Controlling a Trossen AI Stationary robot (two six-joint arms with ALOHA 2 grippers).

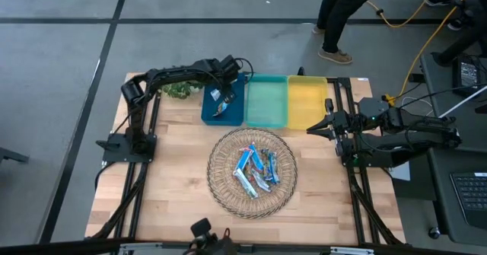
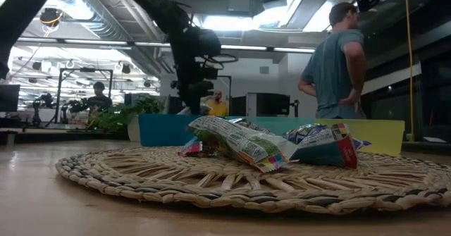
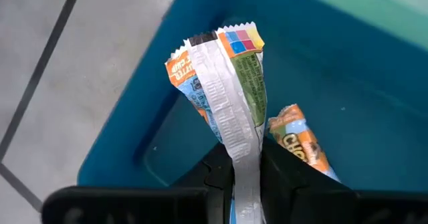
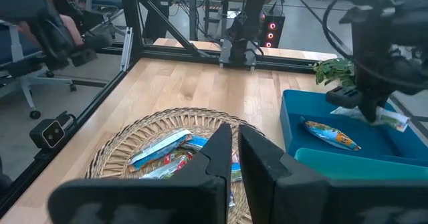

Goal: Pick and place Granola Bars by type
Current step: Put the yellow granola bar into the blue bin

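Overhead, left hand [image 3: 246,177] grips a bar [image 3: 227,97] — blue bin [image 1: 209,114] holds another [image 4: 328,134].

A round woven mat [image 2: 246,183] fills the lower frame on the wooden surface [image 2: 28,194], with a heap of wrapped Granola Bars [image 2: 271,146] at its centre. Behind stand a blue bin [image 2: 158,130] and a yellow bin [image 2: 384,134]. A dark arm [image 2: 187,49] descends at upper centre-left above the blue bin. A person [image 2: 337,63] stands at upper right
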